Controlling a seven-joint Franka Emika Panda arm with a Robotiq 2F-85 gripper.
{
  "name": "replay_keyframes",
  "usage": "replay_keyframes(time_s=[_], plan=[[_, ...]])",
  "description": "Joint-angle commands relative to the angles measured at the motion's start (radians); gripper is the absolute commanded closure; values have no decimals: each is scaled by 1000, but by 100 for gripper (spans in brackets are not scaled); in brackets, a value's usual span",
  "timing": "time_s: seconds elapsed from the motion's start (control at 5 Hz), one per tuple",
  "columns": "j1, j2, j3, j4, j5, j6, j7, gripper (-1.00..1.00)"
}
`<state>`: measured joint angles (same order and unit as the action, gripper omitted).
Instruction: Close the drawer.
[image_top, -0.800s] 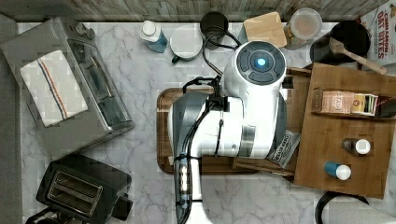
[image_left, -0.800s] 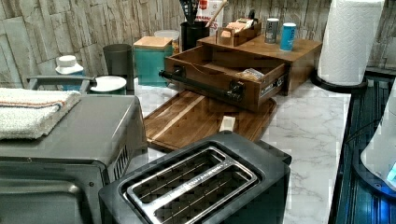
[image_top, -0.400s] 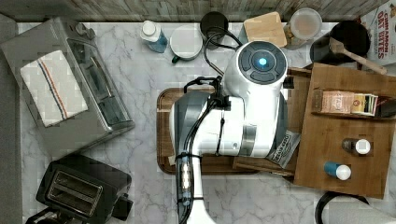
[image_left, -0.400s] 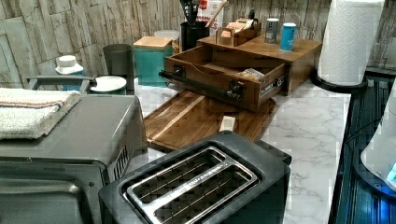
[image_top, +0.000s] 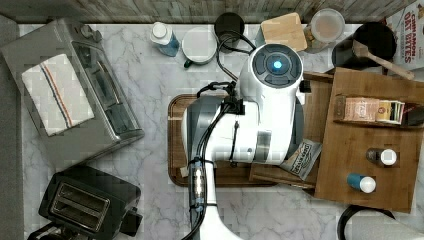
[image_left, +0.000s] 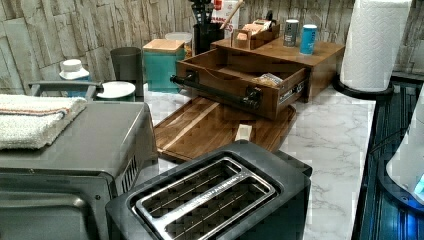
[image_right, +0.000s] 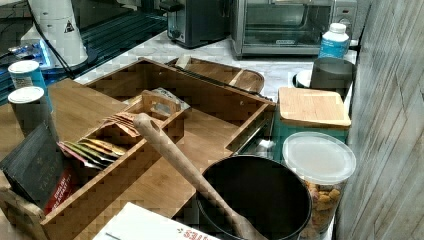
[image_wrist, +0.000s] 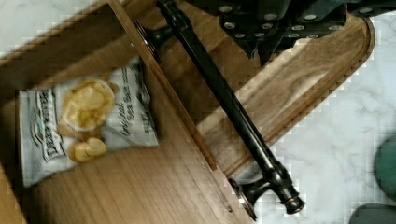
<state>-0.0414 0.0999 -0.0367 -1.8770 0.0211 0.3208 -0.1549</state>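
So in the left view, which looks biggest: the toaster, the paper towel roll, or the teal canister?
Largest to smallest as they appear:
1. toaster, though it sits nearest the camera
2. paper towel roll
3. teal canister

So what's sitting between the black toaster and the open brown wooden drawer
In the left view, the dark round-cornered wooden tray lies flat on the marble between the black toaster and the open brown wooden drawer, with a small pale block on it.

From where I sat, the counter (image_top: 150, 80) was white marble with grey veining, and a wall (image_left: 45, 30) of grey stone-look tile ran behind it. That same wall (image_right: 390, 100) looked like weathered grey planks close up, and the light was pretty even.
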Motion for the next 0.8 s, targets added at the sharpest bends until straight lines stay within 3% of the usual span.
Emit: replay_keyframes(time_s=[0.2,0.6,0.8], plan=[[49,-37,55,-103,28,163,-97,100],[102,0,93,-130,-59,277,-101,100],[98,39,98,-114,-41,279,-175,100]])
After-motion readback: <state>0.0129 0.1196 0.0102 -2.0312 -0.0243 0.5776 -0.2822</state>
